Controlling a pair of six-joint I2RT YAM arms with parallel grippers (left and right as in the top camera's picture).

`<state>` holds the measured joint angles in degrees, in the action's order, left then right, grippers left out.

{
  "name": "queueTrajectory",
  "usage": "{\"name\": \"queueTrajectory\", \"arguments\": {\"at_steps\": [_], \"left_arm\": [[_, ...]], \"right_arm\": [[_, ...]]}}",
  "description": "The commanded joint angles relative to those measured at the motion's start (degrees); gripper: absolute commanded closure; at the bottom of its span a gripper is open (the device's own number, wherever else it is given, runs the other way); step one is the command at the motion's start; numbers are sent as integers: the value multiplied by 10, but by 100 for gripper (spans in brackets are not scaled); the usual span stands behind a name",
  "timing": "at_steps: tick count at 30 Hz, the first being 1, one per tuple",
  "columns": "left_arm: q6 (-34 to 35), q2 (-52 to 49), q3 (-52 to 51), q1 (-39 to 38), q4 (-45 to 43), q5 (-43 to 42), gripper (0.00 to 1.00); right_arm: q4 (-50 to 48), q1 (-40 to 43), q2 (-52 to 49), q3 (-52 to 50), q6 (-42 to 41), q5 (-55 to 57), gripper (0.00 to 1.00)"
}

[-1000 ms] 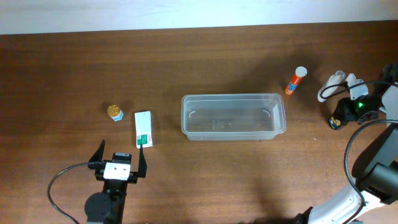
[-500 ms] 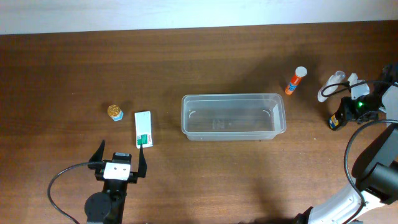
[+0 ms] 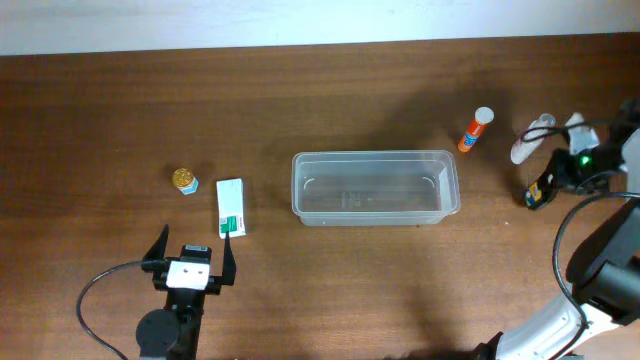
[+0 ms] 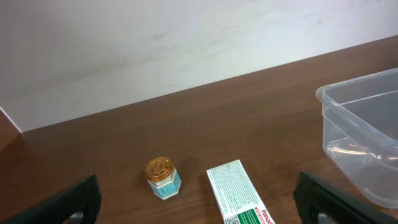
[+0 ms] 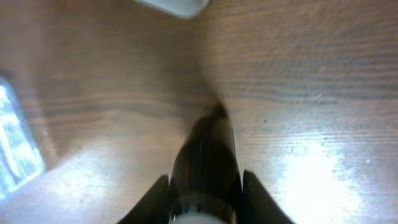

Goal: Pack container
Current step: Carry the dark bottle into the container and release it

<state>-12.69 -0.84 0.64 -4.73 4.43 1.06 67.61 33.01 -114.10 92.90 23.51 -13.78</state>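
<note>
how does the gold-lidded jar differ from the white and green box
The small gold-lidded jar stands upright; the white and green cardboard box lies flat. The jar is squat with a pale blue body; the box is long, rectangular and larger. Both rest on the wooden table, outside the clear container.

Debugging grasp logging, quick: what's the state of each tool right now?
Left tool: open, empty.
Right tool: closed on a dark object; what it is cannot be told.
</note>
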Motion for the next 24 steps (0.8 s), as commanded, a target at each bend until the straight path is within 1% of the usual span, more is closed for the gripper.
{"name": "queueTrajectory", "arguments": {"at_steps": [1,4,8,9,12,17,20,24], "left_arm": [[-7,5,-1,3,3,2,1],[-7,5,-1,3,3,2,1],[-7,5,-1,3,3,2,1],[-7,5,-1,3,3,2,1],[-7,5,-1,3,3,2,1],[-7,5,-1,3,3,2,1],[-7,5,-1,3,3,2,1],[-7,5,-1,3,3,2,1]], "right_arm": [[81,0,3,112,-8,-56,73],[174,-1,3,199,-7,-108,72],[297,-19,4,297,0,-130,72],[297,-28,9,306,-20,-125,72],[297,-63,32,306,-24,-128,72],[296,-158,40,304,-42,-128,72],[280,-222,40,301,-41,-123,68],[252,-296,37,300,-52,-100,68]]}}
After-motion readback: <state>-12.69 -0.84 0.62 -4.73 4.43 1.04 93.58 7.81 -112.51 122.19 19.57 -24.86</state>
